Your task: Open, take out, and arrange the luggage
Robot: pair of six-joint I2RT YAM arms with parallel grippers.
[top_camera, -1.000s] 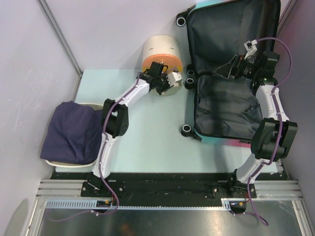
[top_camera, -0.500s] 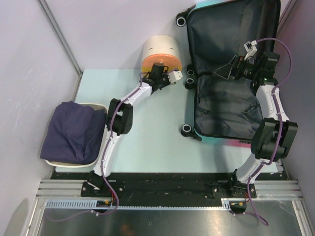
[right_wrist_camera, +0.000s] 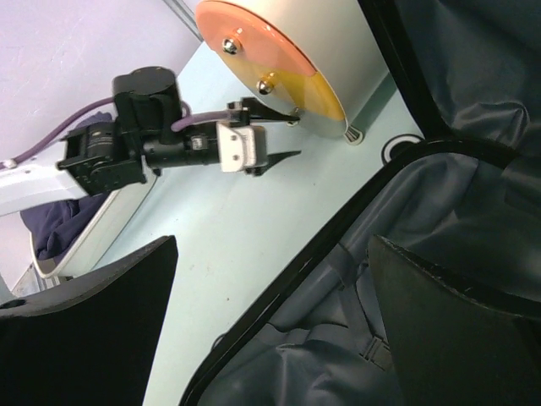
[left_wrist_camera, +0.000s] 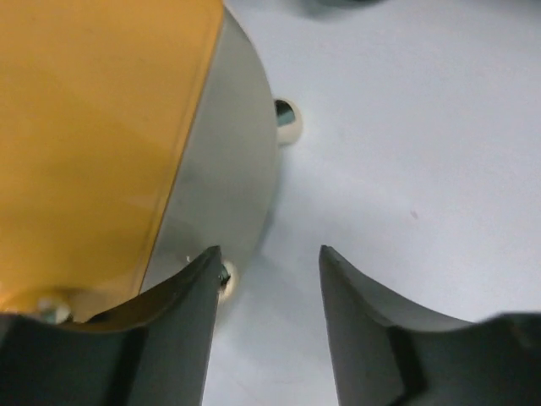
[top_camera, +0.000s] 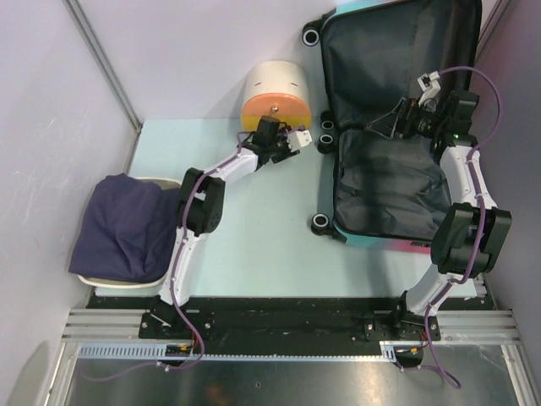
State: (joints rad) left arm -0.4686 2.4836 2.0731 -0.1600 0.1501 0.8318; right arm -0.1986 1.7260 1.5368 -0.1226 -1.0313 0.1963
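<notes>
Hovering left claw (top_camera: 297,134) at the lower rim of the cream cylindrical box (top_camera: 275,85), which sits at 12 o'clock on the worktop (top_camera: 254,228). In the wrist view my fingers (left_wrist_camera: 182,330) stand parted with nothing between them. One lies just beside the box's grey side wall; touching or not, I cannot tell. The orange-yellow face fills the 10 o'clock side of that view.

Luggage (top_camera: 389,178) at 2 o'clock, lying open with the dark grey lining exposed. Near shell flat on the worktop, far half toward the back wall. Black wheels (top_camera: 325,135) on its 9 o'clock edge, near the box.

Right claw (top_camera: 382,125) hangs over the middle of the open luggage, spread wide and empty.

Navy cloth (top_camera: 122,228) heaped in a pale tub (top_camera: 173,183) at 9 o'clock, well apart from the luggage.
</notes>
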